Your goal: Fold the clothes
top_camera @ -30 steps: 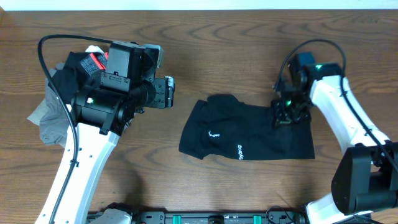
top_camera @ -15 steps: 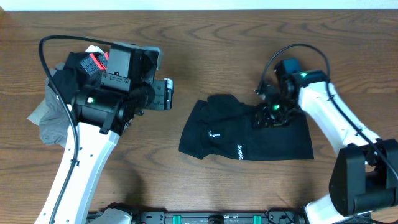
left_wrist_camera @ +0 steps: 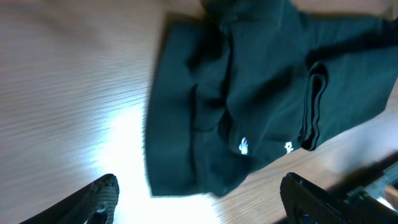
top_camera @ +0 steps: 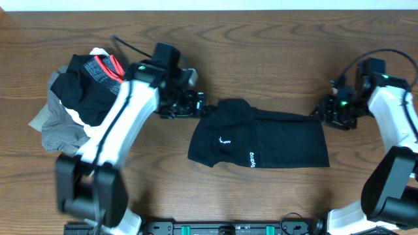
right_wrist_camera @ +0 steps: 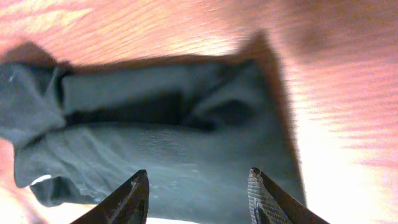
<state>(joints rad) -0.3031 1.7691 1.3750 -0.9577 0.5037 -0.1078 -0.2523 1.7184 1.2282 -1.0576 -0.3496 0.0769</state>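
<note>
A plain black garment (top_camera: 261,140) with small white logo marks lies flat in the middle of the table. My left gripper (top_camera: 202,108) hangs by its upper left edge. In the left wrist view that gripper (left_wrist_camera: 202,199) is open wide, the black garment (left_wrist_camera: 261,93) ahead of it and nothing between its fingers (left_wrist_camera: 102,196). My right gripper (top_camera: 324,115) is at the garment's upper right corner. From the right wrist its gripper (right_wrist_camera: 199,196) is open above the black garment (right_wrist_camera: 174,143), holding nothing.
A heap of other clothes (top_camera: 75,98), grey, white and black with a red-striped band, sits at the far left of the brown wooden table (top_camera: 261,52). The robot's base rail (top_camera: 228,228) runs along the front edge.
The right gripper opened, let go of the black fabric and drew back to the garment's right corner. The left arm swung from above the heap to the garment's upper left edge and opened wider.
</note>
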